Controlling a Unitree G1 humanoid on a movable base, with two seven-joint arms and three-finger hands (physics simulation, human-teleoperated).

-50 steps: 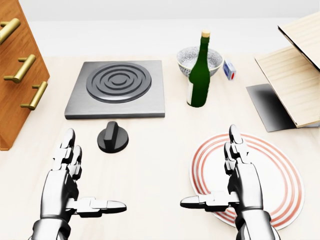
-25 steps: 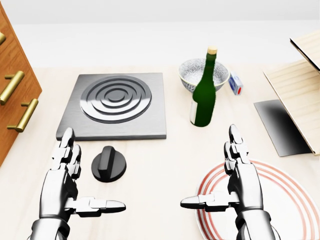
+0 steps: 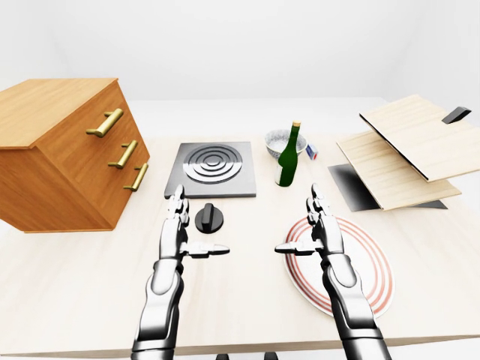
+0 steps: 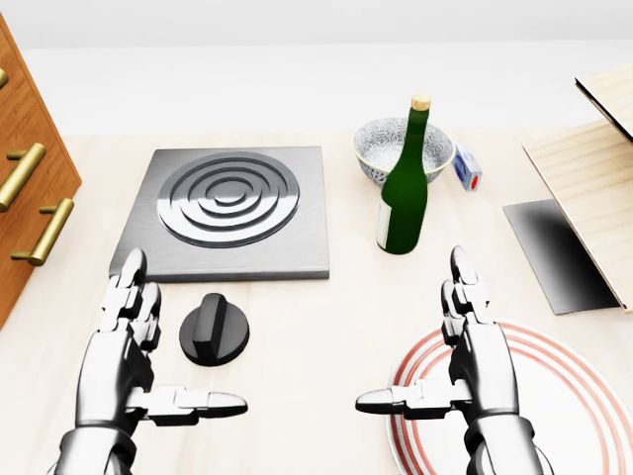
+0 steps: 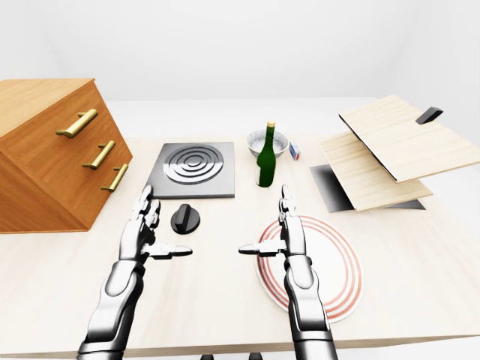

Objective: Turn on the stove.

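Observation:
A grey square stove (image 4: 229, 213) with a ringed burner lies at the upper left of the head view. Its black round knob (image 4: 215, 334) sits on the table just below it. My left hand (image 4: 158, 356) is open, fingers stretched, just left of and below the knob, not touching it. My right hand (image 4: 435, 351) is open, held over the left rim of a red-ringed plate (image 4: 574, 396).
A green bottle (image 4: 405, 188) stands right of the stove, with a patterned bowl (image 4: 384, 142) and a small box (image 4: 467, 166) behind it. A wooden drawer cabinet (image 3: 67, 150) is on the left. Tilted wooden boards (image 3: 405, 146) and a dark sheet (image 4: 554, 252) lie on the right.
The camera has moved in from one second ago: stove, knob and bottle slid down and grew. Since half a second ago, almost nothing shifts. Both hands stay open in the same pose.

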